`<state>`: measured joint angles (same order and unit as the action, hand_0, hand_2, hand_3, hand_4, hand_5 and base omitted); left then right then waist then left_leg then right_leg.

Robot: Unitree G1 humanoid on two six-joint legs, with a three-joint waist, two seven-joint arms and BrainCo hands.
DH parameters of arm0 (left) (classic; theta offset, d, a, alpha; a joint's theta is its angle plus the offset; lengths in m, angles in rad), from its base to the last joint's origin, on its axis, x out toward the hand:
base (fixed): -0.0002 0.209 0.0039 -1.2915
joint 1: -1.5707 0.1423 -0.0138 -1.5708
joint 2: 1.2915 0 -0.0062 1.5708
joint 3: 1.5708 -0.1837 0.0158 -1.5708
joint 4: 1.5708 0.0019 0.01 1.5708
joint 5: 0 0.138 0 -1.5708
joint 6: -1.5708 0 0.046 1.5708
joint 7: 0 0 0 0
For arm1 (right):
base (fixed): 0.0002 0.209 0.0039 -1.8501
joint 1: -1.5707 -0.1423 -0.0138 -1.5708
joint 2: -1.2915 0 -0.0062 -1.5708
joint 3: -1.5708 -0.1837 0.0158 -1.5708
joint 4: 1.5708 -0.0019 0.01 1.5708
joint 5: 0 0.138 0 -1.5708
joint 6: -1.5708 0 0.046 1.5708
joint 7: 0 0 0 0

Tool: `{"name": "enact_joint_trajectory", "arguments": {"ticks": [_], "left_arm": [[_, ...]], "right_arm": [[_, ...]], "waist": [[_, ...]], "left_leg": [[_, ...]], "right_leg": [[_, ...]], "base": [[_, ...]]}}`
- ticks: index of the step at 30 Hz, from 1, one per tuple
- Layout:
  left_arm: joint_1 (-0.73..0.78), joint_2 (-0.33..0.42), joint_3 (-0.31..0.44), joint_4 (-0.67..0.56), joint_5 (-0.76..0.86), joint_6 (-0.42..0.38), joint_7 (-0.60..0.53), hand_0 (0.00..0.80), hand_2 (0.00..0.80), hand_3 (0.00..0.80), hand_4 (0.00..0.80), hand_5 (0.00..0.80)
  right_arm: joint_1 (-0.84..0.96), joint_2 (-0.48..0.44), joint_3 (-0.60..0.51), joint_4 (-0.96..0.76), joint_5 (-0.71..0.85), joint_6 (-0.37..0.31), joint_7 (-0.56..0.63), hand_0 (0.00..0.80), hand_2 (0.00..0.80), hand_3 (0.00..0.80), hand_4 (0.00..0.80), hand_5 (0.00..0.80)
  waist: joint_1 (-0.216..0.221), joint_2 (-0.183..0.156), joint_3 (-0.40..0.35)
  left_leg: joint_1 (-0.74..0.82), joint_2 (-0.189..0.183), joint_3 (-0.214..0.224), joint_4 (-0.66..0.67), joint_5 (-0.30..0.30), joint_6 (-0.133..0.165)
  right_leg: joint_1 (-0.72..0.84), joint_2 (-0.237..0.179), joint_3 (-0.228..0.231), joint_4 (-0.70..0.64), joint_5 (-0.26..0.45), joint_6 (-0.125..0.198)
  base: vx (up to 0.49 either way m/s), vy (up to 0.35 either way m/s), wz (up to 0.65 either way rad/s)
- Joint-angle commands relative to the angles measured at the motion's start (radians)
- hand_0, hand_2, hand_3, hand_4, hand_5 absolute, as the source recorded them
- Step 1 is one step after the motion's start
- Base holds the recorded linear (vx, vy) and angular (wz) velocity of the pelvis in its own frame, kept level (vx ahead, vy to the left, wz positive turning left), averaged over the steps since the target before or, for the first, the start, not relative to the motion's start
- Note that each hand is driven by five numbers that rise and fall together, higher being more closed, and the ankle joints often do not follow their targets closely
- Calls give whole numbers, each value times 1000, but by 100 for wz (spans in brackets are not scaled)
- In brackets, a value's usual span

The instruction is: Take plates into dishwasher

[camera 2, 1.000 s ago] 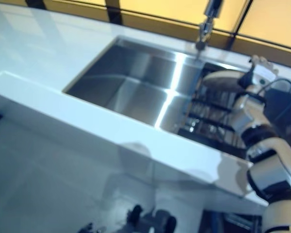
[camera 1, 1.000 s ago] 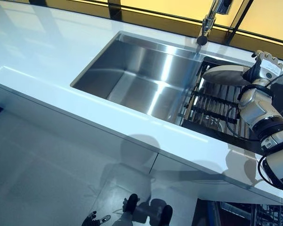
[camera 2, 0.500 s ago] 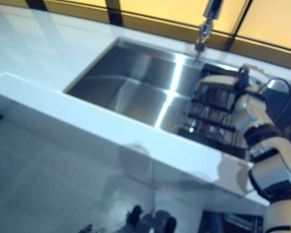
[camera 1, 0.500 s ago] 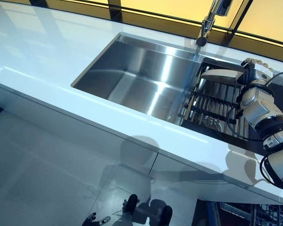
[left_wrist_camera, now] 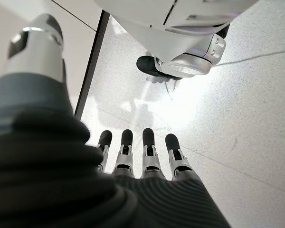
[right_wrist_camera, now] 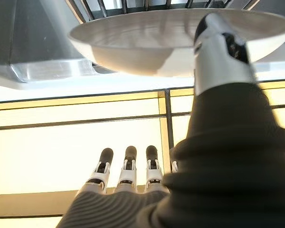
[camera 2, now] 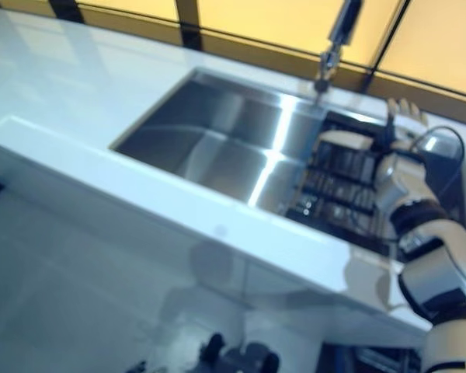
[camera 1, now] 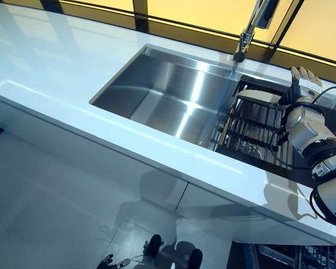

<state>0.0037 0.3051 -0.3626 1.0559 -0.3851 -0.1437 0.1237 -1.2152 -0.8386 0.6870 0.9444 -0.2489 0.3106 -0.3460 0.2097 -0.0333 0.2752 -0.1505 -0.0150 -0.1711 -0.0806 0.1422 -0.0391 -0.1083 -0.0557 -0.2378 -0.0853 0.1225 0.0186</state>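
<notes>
- At the dish rack (camera 1: 252,126) in the right part of the sink (camera 1: 173,95), just under the faucet (camera 1: 243,45): my right hand (camera 1: 302,84) is up beside a white plate (camera 1: 260,96).
- Plate sits tilted on the rack's far end, rim toward my hand; wrist view shows its underside (right_wrist_camera: 147,42) w/ my thumb (right_wrist_camera: 218,52) lying across the rim.
- Right hand's fingers (right_wrist_camera: 128,168) are straight and spread, pointing away from the plate, nothing clamped. Thumb contact vs just in front of rim: can't tell.
- Left hand (left_wrist_camera: 137,156) hangs low over the floor, fingers straight, empty, idle.
- Handling guess: glazed ceramic, stiff, breakable, prob. slick, maybe wet from the sink. Moderate weight for one hand.
- Where to grab, my call: at the near rim, thumb on one face, fingers on the other, pinch deep enough so it won't pivot.
- Risk: rim knocks rack wires on lift; shallow pinch lets it slip.
- Dishwasher (camera 1: 291,258) rack shows low right under the counter (camera 1: 101,123).
</notes>
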Motion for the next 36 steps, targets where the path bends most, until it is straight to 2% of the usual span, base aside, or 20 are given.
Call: {"name": "enact_joint_trajectory", "arguments": {"ticks": [1,8,21,36], "left_arm": [[8,36,-3,29,3,-27,-8,0,0,0,0,0],[7,43,0,24,4,-20,-12,0,0,0,0,0],[6,46,-3,27,3,-25,-12,0,0,0,0,0],[18,47,14,32,22,-29,-12,0,0,0,0,0]], "right_arm": [[-117,-66,121,28,-83,15,-6,800,800,800,800,800],[-128,-78,163,24,-168,14,12,800,800,800,800,800],[-136,-81,177,28,-163,11,6,800,800,800,800,800],[-148,-116,157,-23,-65,-27,7,800,800,800,800,800]], "waist": [[23,-42,-41],[23,-48,-44],[24,-51,-46],[12,-64,-60]], "left_leg": [[14,-22,6,-7,-61,17],[13,-23,6,-7,-61,18],[11,-22,4,-7,-60,17],[24,-18,11,-7,-65,15]], "right_leg": [[25,-41,23,-2,-21,86],[23,-40,24,-2,-20,88],[22,-39,25,-2,-20,89],[32,-35,34,-2,-22,90]], "base": [[0,0,0],[0,0,0],[0,0,0],[0,0,0]]}}
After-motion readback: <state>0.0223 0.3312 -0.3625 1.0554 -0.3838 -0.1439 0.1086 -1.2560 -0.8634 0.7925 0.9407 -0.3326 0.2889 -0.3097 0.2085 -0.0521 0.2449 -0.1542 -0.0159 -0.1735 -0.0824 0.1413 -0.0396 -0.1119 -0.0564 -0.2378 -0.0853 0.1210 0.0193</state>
